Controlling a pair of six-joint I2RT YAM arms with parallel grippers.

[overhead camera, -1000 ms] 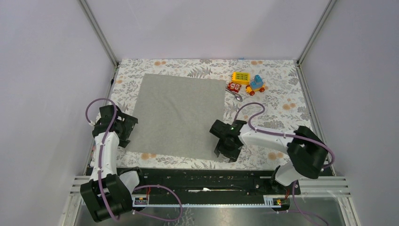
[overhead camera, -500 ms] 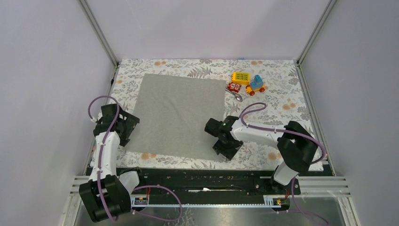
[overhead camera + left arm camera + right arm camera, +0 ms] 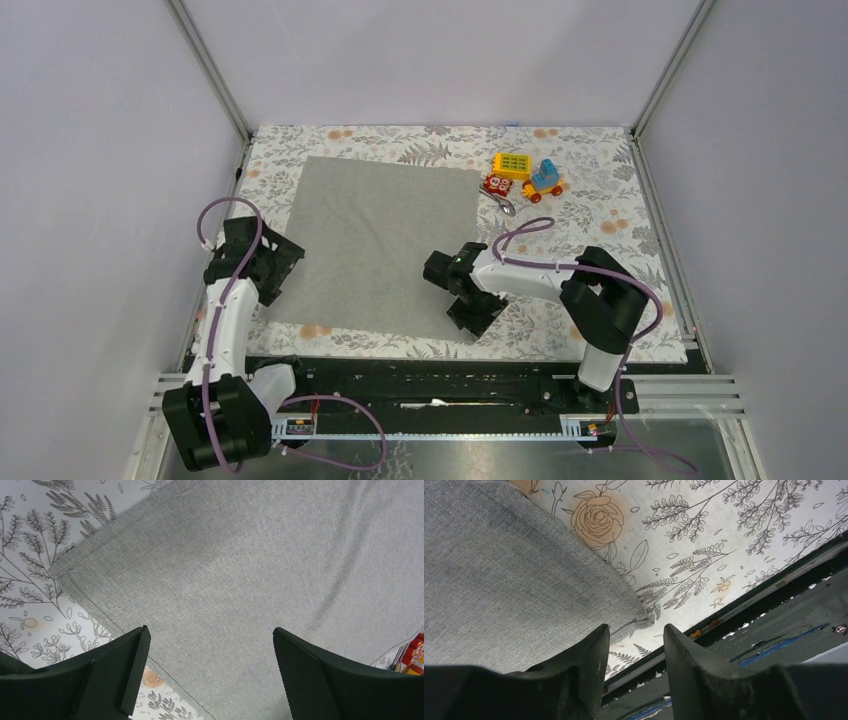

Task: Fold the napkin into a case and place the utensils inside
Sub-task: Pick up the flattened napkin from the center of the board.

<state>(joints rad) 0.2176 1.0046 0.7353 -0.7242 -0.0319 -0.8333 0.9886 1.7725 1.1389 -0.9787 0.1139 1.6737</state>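
No lettering, number or brand can be read in any view. The small yellow plastic toy block point(image 3: 513, 164) on the floral-printed tablecloth point(image 3: 600, 225) bears a dark printed grid, and the red toy block point(image 3: 497, 184) beside it a pale print, both too small to make out.

Bright, even light; soft shadows; near edges perhaps blurred.

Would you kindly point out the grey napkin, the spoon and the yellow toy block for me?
napkin point(image 3: 380, 240): top external view, centre of the grey cloth.
spoon point(image 3: 508, 209): top external view, on its bowl, beside the toys.
yellow toy block point(image 3: 512, 163): top external view, on its top face.
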